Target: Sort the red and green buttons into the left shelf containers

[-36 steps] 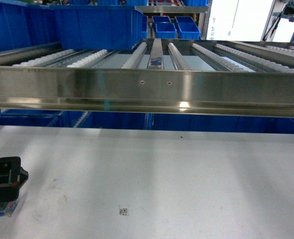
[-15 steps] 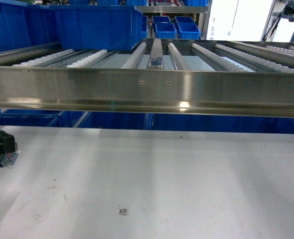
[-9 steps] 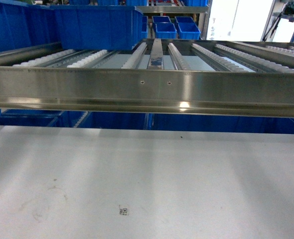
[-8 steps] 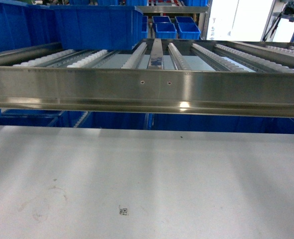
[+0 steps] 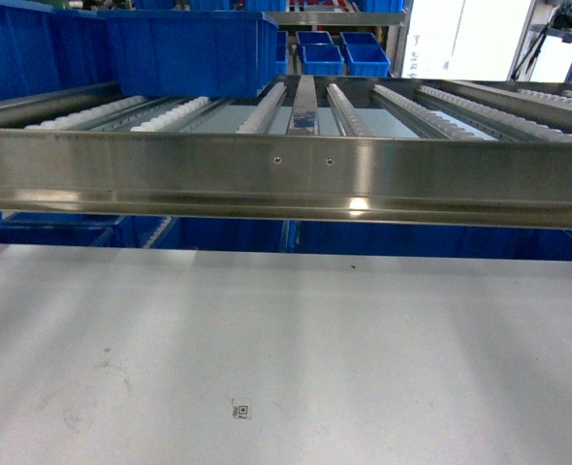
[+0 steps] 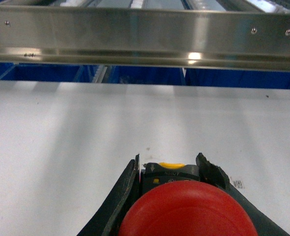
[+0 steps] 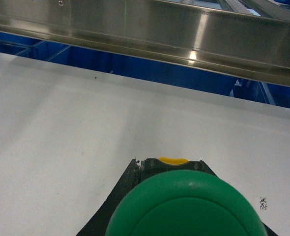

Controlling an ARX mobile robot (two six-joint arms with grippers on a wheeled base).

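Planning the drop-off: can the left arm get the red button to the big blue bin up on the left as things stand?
Probably not directly. The left gripper holds the red button above the white table, and the steel rail spans between it and the blue bin. It must lift over.

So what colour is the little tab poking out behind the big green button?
Yellow. The tab sits just behind the green button, held in the right gripper; the right wrist view shows it best.

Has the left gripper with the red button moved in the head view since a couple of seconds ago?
Yes. It slid back along the white table, off the left edge; head view no longer shows it.
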